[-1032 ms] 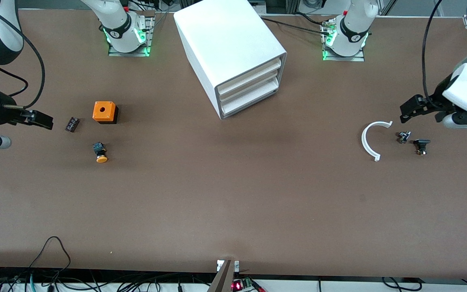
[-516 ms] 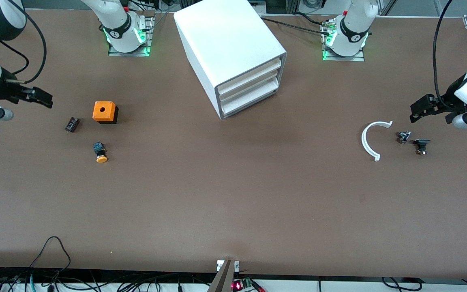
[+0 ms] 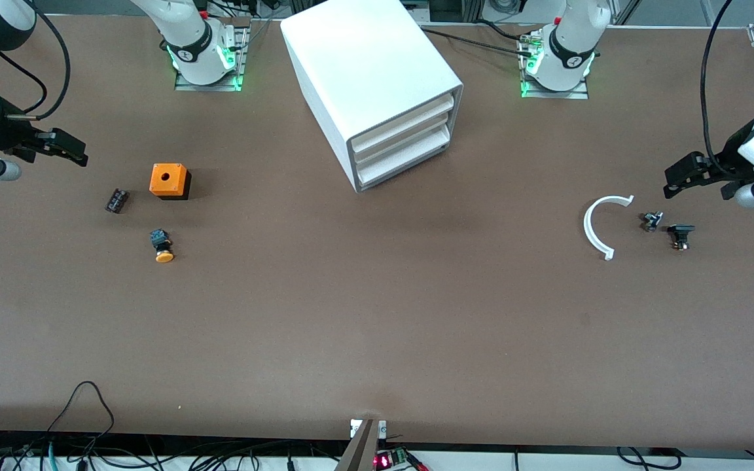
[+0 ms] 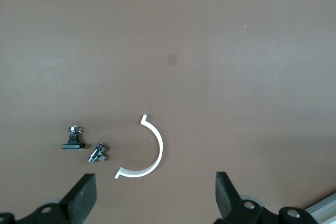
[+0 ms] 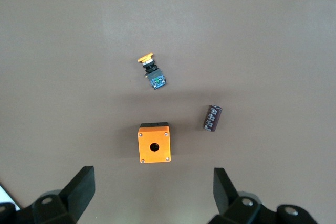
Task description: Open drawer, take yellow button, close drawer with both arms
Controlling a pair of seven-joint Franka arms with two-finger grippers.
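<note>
With all three drawers apparently shut in the cabinet [image 3: 377, 85], the button [image 3: 163, 246] lies on the table while the right gripper [image 3: 69, 152] and left gripper [image 3: 681, 180] hover wide and empty.

The cabinet [image 3: 370, 78] is showing plain white, its three drawer fronts white too. The button [image 3: 162, 246] is wearing an orange cap on a black-blue body. The cube [image 3: 169, 181] is glowing orange above a black base. The ribbed block [image 3: 116, 200] is looking black, the curved clip [image 3: 596, 226] white, and the table [image 3: 377, 327] is lying plain brown.
</note>
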